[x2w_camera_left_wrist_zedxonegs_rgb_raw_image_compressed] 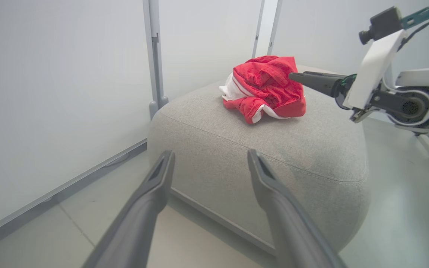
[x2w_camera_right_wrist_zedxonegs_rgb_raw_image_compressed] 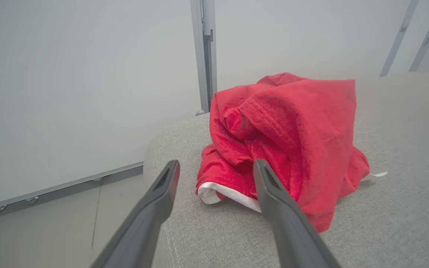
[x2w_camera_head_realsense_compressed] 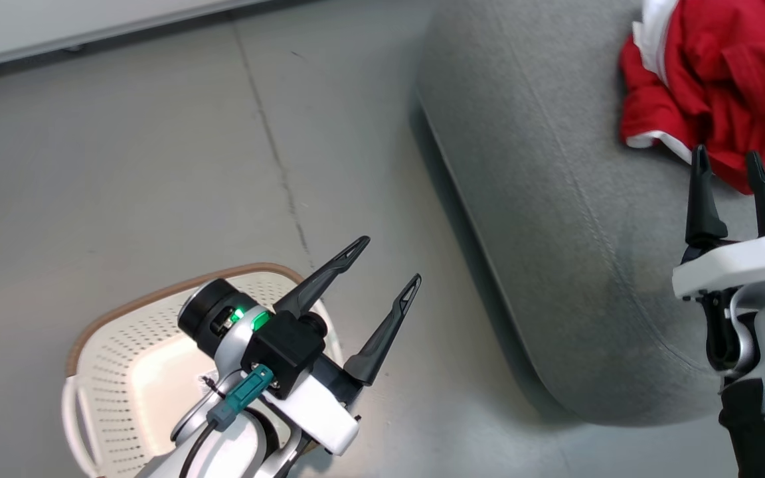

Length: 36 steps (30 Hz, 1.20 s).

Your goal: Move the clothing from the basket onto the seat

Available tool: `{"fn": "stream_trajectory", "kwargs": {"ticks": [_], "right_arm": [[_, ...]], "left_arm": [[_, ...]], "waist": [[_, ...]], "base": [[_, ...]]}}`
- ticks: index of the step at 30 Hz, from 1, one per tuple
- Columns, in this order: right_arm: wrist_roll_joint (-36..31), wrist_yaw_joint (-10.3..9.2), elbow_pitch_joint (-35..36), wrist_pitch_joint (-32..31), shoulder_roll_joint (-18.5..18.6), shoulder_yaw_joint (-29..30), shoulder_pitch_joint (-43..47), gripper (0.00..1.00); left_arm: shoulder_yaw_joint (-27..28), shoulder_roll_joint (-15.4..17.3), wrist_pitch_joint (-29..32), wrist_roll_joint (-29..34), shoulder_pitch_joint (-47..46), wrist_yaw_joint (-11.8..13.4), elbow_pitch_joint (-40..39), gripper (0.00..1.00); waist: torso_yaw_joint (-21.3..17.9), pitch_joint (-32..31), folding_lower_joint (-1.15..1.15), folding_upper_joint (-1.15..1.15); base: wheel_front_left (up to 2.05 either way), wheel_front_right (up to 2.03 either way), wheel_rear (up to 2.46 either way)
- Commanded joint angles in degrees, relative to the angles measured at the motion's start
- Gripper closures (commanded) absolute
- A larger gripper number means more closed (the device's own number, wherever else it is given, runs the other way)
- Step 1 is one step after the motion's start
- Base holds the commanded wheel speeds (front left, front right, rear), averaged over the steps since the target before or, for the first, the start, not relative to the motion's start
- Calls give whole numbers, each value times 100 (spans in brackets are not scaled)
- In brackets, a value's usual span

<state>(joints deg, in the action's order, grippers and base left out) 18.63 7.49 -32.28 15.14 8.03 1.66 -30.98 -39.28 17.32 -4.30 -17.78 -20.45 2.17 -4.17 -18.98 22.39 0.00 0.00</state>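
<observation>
- While the right gripper (x2w_camera_head_realsense_compressed: pixel 726 154) holds its two dark fingers spread wide, pinching nothing, the clothing (x2w_camera_head_realsense_compressed: pixel 714 79) lies in a crumpled red heap just past their tips.
- In the right wrist view the heap sits ahead of the fingers and more toward the right-hand one. That finger's tip overlaps the red fabric, but whether it touches the cloth I cannot tell.
- A white hem shows at the base of the heap, on the side nearest the fingertips.
- The heap rests on the seat (x2w_camera_head_realsense_compressed: pixel 555 219), a grey cushion that runs under the right fingers and on beyond them.
- The left gripper (x2w_camera_head_realsense_compressed: pixel 389 259) also has its fingers wide apart and grips nothing. They point toward the seat's near rounded edge, with bare floor (x2w_camera_head_realsense_compressed: pixel 157 166) under the tips.
- From the left wrist, the clothing is far ahead of the left fingers, on top of the seat, with a finger of the right gripper reaching in at its side.
- The basket (x2w_camera_head_realsense_compressed: pixel 110 345) stands on the floor behind the left fingers, beneath that arm's wrist and apart from the seat.
</observation>
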Motion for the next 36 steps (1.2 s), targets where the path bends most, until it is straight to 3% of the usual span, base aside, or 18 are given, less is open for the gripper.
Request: {"fn": "stream_trajectory", "kwargs": {"ticks": [1, 10, 17, 28, 36], "right_arm": [[-70, 2, 222, 9, 25, -33, 198, 0], [-387, 1, 1327, 8, 1, -122, 1024, 0], [-623, 1, 2163, -350, -103, -182, 1426, 0], [-887, 1, 3219, -877, -278, -254, 2034, 0], [-987, 1, 3683, -1092, -382, -214, 2488, 0]], "left_arm": [[42, -17, -104, -64, 132, 67, 77, 0], [225, -203, -543, -301, 559, 384, 314, 0], [577, -138, -731, -469, 802, 713, 320, 0], [1395, -8, -987, -759, 1226, 1214, 116, 0], [2025, -60, -1081, -853, 1531, 1413, -175, 0]], "waist": [[495, -466, 0, 0], [1360, -1068, 0, 0], [1742, -1280, 0, 0], [1907, -1462, 0, 0], [1937, -1589, 0, 0]], "base": [[0, 0, 0], [0, 0, 0], [0, 0, 0], [0, 0, 0], [0, 0, 0]]}}
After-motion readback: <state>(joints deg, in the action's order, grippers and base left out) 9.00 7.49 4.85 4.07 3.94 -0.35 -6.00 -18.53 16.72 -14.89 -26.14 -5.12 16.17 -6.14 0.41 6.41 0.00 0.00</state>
